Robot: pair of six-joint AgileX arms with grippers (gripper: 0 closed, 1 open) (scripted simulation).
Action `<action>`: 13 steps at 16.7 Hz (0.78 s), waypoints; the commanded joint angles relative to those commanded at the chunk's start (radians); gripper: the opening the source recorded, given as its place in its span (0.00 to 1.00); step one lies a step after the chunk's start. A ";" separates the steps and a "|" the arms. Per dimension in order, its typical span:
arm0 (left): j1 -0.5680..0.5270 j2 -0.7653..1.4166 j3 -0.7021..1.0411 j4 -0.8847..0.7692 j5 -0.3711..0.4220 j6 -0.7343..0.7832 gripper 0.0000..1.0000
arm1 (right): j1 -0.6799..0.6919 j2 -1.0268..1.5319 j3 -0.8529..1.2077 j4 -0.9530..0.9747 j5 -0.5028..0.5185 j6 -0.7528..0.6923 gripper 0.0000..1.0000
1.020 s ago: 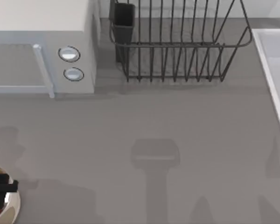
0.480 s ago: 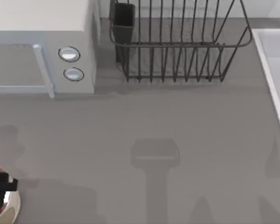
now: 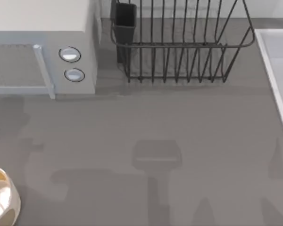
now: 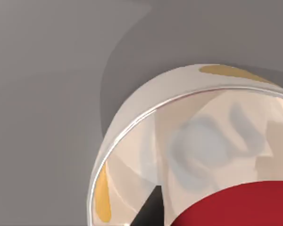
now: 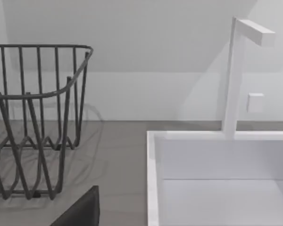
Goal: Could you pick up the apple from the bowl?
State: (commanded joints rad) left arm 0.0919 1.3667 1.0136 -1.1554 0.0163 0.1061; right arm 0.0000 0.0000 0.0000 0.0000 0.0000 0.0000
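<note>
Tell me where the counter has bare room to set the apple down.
The widest free patch is the grey counter between the microwave and dish rack behind, the sink at right and the bowl at left. It is crowded along the back and at the bowl's corner.

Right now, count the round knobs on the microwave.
2. One knob sits above the other knob, both on the microwave front panel at the table's back left; others could be hidden.
</note>
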 joint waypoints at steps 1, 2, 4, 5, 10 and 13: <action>-0.001 -0.002 0.083 -0.089 0.000 -0.002 0.00 | 0.000 0.000 0.000 0.000 0.000 0.000 1.00; -0.003 -0.006 0.164 -0.175 0.000 -0.003 0.00 | 0.000 0.000 0.000 0.000 0.000 0.000 1.00; -0.006 -0.017 0.313 -0.331 -0.001 -0.007 0.00 | 0.000 0.000 0.000 0.000 0.000 0.000 1.00; -0.008 -0.024 0.377 -0.396 -0.001 -0.008 0.00 | 0.000 0.000 0.000 0.000 0.000 0.000 1.00; -0.014 -0.053 0.545 -0.565 -0.001 -0.014 0.00 | 0.000 0.000 0.000 0.000 0.000 0.000 1.00; -0.014 -0.054 0.548 -0.568 -0.001 -0.014 0.00 | 0.000 0.000 0.000 0.000 0.000 0.000 1.00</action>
State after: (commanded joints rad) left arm 0.0783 1.3126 1.5616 -1.7231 0.0148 0.0918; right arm 0.0000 0.0000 0.0000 0.0000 0.0000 0.0000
